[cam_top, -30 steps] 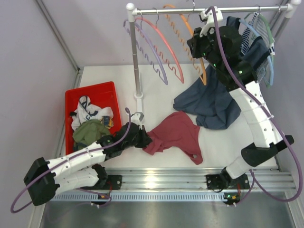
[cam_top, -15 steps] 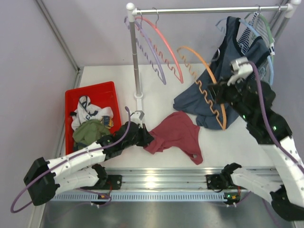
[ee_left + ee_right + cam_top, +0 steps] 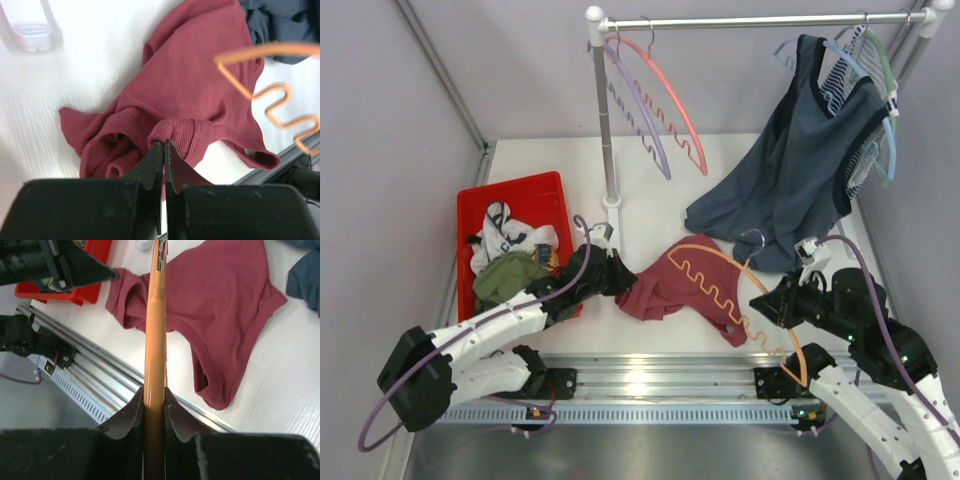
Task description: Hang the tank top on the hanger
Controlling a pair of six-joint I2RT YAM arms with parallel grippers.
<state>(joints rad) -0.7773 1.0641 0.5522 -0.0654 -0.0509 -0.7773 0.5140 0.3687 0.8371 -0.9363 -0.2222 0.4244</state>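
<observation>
Now the right gripper [image 3: 155, 392] is clamped on the orange hanger [image 3: 156, 315], both fingers pressed flat against its thin frame. It holds the hanger low over the table [image 3: 660, 200], so that one curved arm and the wavy bar reach across the maroon tank top [image 3: 655, 295]. The tank top lies crumpled on the table between the two grippers, its far edge close to the dark blue-grey top [image 3: 790, 180] that hangs from the clothes rail [image 3: 750, 19]. The left gripper [image 3: 163, 146] is clenched on a bunched fold of ribbed edging at the garment's left side. Whether that band belongs to the hem, the neck or an armhole cannot be told.

The step in hand looks like threading the hanger into the garment. To do it well, the left gripper should lift its pinch just enough to pull one layer off the other and make a mouth, but not so high that the whole top leaves the table. The right gripper should then steer the tip of the hanger's arm into that mouth, level and slow, since the wavy bar can snag on ribbed cloth. If the pinch holds both layers, no opening will form, and a regrip on a single layer would be wiser. The hook belongs outside the cloth.
</observation>
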